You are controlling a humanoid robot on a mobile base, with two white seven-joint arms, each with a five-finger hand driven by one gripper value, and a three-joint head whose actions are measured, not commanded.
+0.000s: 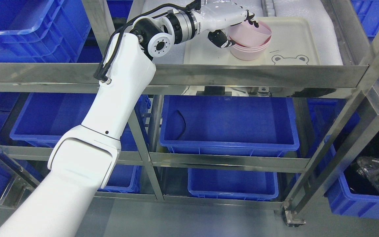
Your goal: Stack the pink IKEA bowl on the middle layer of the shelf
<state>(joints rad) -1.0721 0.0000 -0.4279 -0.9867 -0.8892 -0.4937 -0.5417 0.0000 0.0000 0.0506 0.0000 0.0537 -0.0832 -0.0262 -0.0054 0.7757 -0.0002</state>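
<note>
A pink bowl [253,33] sits tilted inside another pink bowl [249,52] that stands on a cream tray [291,39] on the shelf layer. My left hand [239,28] reaches in from the lower left over the shelf rail and is shut on the upper bowl's near rim, thumb below and fingers over the edge. The upper bowl leans away from the hand and is not level in the lower one. My right arm does not show.
The steel shelf rail [242,74] runs across just below the tray. Blue bins [229,121] fill the lower levels and a blue crate [28,29] sits at upper left. A steel post [341,144] slants at the right. White foam lies behind the tray.
</note>
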